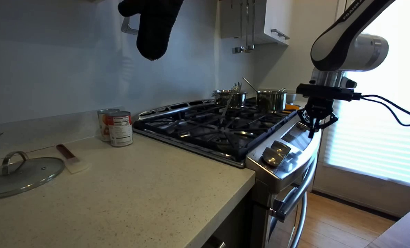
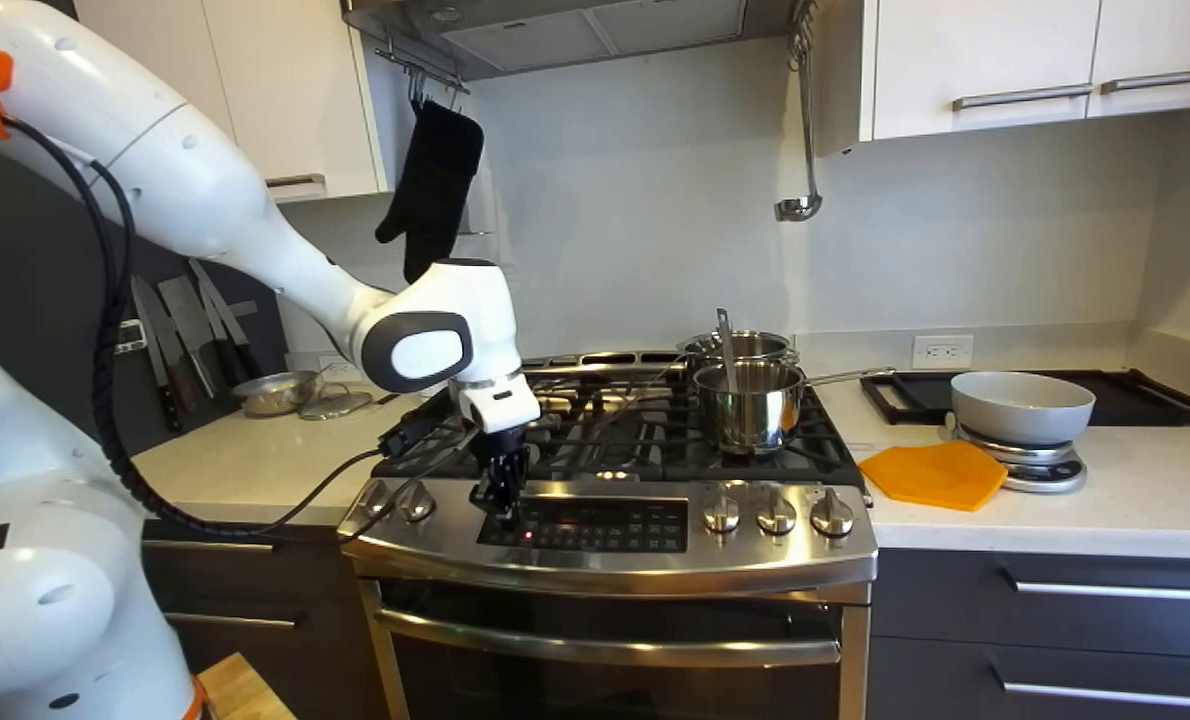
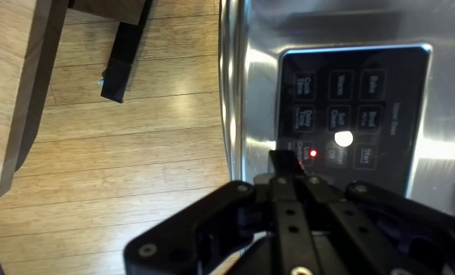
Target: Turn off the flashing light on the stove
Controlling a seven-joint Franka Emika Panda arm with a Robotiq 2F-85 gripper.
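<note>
The stove [image 1: 194, 129] is a stainless-steel gas range with black grates, also in the other views [image 2: 755, 572] [image 3: 327, 23]. Its slanted front carries a black touch panel [image 2: 610, 528], seen close in the wrist view [image 3: 399, 76]. A small red light [image 3: 313, 153] glows beside the Lock Controls key [image 3: 303, 151]; it also shows in an exterior view [image 2: 528, 535]. The Cancel Off key [image 3: 332, 156] lies beside it. My gripper [image 3: 288, 162] is shut and empty, pointing down at the panel in both exterior views [image 1: 313, 132] [image 2: 503, 512]. Its tip covers part of the Lock Controls area; whether it touches is unclear.
Knobs [image 1: 275, 153] [image 2: 723, 512] flank the panel. The oven handle [image 2: 610, 653] juts out below. Pots [image 2: 750, 405] [image 1: 271, 101] stand on the grates. Cans [image 1: 120, 129] and a glass lid [image 1: 29, 175] are on the counter. An orange mat [image 2: 935, 475] lies beside the stove.
</note>
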